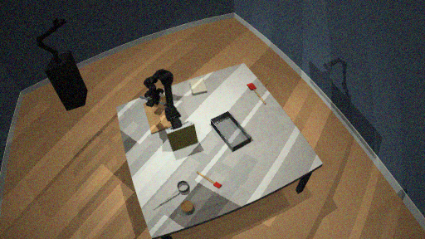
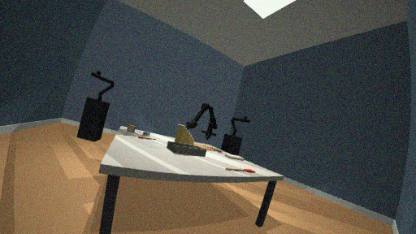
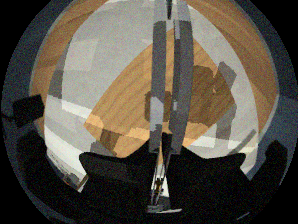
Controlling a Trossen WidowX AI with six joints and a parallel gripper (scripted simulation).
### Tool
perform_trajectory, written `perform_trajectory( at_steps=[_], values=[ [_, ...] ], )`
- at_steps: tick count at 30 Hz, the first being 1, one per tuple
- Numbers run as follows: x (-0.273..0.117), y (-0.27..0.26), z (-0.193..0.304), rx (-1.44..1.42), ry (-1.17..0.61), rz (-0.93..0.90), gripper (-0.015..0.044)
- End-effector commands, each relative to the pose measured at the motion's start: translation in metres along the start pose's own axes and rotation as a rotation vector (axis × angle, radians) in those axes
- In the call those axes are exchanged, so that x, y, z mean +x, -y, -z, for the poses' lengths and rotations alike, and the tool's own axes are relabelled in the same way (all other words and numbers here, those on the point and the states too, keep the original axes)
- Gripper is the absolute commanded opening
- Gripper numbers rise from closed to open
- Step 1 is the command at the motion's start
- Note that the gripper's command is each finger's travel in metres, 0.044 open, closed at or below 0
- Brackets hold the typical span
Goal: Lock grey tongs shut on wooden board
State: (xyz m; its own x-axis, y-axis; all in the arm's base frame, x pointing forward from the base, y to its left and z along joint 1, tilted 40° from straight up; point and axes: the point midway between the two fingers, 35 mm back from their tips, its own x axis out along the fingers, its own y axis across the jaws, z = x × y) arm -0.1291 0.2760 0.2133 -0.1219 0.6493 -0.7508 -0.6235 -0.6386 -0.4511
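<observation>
Stretching lengthwise up the wrist view, grey tongs (image 1: 143,98) (image 3: 184,75), in jaws (image 1: 153,99) (image 2: 209,135)

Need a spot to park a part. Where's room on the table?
Widest: between roasting tin and the table's right-hand edge in the top view, below the upper red-ended tool. Also tin to pale block. Crowded: wooden board, beneath claw and tongs.
</observation>
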Motion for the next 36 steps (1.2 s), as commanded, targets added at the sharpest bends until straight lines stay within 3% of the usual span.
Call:
perform_trajectory(
  at_steps=[1,36],
  values=[
    [0.005,0.000,-0.001,-0.004,0.007,-0.001,-0.0150],
    [0.061,0.000,0.005,-0.005,0.007,0.000,-0.0150]
  ],
)
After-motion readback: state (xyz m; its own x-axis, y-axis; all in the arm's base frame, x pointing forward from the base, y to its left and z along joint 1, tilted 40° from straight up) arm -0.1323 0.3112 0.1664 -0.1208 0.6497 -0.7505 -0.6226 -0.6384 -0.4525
